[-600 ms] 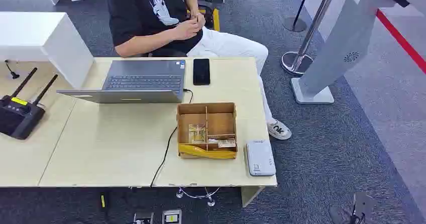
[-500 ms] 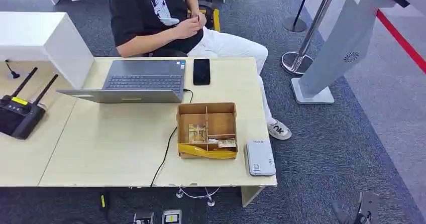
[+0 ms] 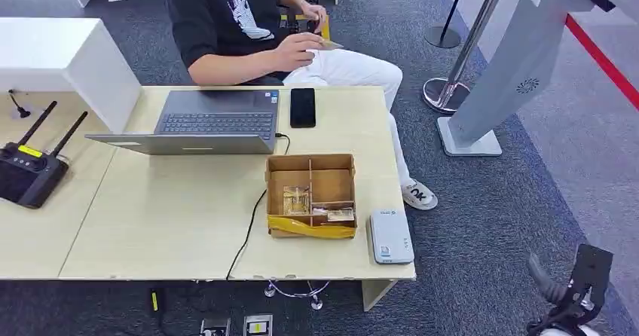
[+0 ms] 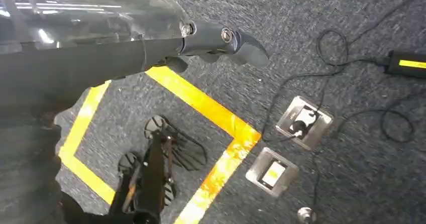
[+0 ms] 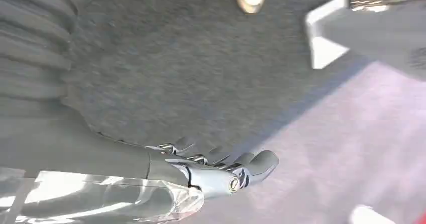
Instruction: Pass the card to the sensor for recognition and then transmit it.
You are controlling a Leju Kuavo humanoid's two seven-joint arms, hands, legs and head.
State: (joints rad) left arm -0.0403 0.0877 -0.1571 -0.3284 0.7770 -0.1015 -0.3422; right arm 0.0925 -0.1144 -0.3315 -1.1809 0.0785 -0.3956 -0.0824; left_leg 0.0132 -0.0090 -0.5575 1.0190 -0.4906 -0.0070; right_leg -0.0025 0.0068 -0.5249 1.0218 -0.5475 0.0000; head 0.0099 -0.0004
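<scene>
The right hand [image 3: 576, 287] is hanging low over the grey carpet [image 3: 490, 200], off the counter's near right corner, its fingers [image 5: 221, 156] lying nearly straight and apart, grasping nothing. The left hand [image 4: 221, 40] is hanging over carpet crossed by yellow tape [image 4: 211, 108], cables and floor sockets [image 4: 304, 121], likewise released with nothing in it.

Left of the right hand, the pale wooden counter [image 3: 166, 215] is carrying a white card reader [image 3: 389, 236] at its near edge, just beside a divided cardboard box [image 3: 310, 193]. Farther off are lying a black phone [image 3: 302, 107], an open laptop [image 3: 203, 121] and a black router [image 3: 26, 170]. Beyond the counter, a seated person [image 3: 241, 27] is holding the card [image 3: 330, 44] in one hand. A grey kiosk stand [image 3: 512, 65] and a barrier post [image 3: 460, 50] are standing farther ahead of the right hand.
</scene>
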